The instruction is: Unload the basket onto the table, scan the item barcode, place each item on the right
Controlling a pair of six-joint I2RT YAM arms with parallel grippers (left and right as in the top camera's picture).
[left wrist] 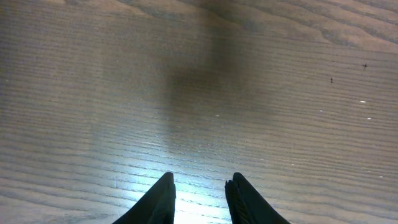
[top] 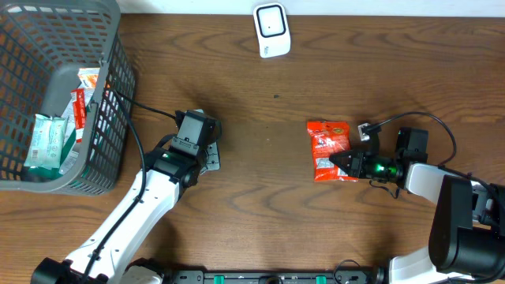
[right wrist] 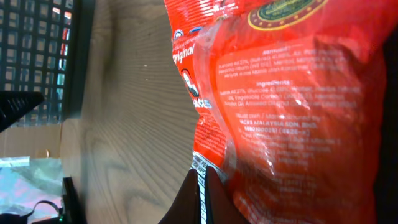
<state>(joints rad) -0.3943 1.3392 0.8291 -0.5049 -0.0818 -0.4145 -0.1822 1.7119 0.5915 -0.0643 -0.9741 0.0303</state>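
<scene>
The red snack packet [top: 327, 146] sits in the right half of the table [top: 260, 197], about midway between the far and near edges. The right gripper [top: 346, 163] has its fingers pressed together over the packet. In the right wrist view its printed back fills much of the frame's right half. The left gripper [left wrist: 199, 193] hangs over bare wood in the table's left half, fingers slightly spread and holding nothing. A white scanner [top: 272, 30] stands at the far edge; a grey basket [top: 110, 95] fills the far-left corner.
</scene>
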